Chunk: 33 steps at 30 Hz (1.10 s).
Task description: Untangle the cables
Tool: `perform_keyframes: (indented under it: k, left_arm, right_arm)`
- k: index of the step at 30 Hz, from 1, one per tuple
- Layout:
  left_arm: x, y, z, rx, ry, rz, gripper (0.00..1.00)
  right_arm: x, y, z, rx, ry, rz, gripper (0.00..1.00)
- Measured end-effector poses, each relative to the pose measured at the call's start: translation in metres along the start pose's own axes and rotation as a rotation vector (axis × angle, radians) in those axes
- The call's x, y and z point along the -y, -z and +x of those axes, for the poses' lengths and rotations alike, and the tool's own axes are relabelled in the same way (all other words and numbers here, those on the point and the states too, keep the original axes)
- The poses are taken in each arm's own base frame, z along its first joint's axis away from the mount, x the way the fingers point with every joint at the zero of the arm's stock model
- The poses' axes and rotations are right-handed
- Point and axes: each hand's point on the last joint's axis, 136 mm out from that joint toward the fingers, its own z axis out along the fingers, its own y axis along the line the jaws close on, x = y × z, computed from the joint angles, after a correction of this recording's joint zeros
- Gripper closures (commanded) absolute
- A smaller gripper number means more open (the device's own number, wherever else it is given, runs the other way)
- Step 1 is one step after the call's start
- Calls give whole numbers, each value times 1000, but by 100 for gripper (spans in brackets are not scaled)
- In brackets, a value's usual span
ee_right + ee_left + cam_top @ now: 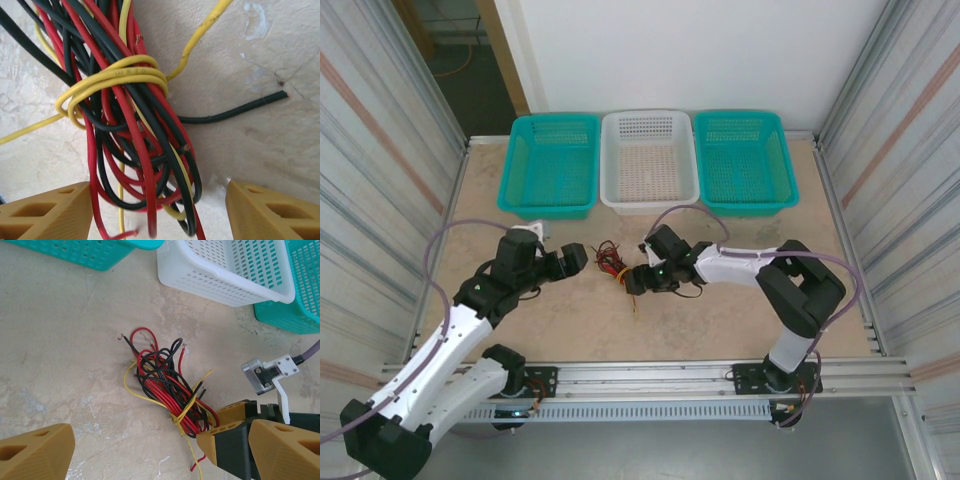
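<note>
1. The cables [612, 262] lay mid-table in one knot, apparently bound by a yellow loop, none separated.
2. The right gripper [160, 210] straddled the bundle's end, jaws wide, gripping nothing.
3. The left gripper [575, 258] hung beside it, open and empty.

A white basket [649, 160] stands between the left teal basket [553, 165] and right teal basket [744, 160] at the beige table's [740, 320] far edge

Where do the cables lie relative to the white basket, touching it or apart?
Apart. The left wrist view shows bare table between the cables and the white basket.
</note>
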Motion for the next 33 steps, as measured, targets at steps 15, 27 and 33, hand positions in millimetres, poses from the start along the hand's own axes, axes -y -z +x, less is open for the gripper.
perform_keyframes:
  k: [15, 27, 33]
  left_arm:
    - [-9, -5, 13, -9, 64, 11, 1]
    - [26, 9, -11, 24, 186, 311, 1]
    - [73, 23, -17, -13, 123, 568, 1]
  right_arm:
    - [-15, -8, -17, -4, 38, -50, 100]
    - [-65, 69, -47, 143, 149, -177, 100]
    - [-123, 137, -72, 243, 246, -366, 100]
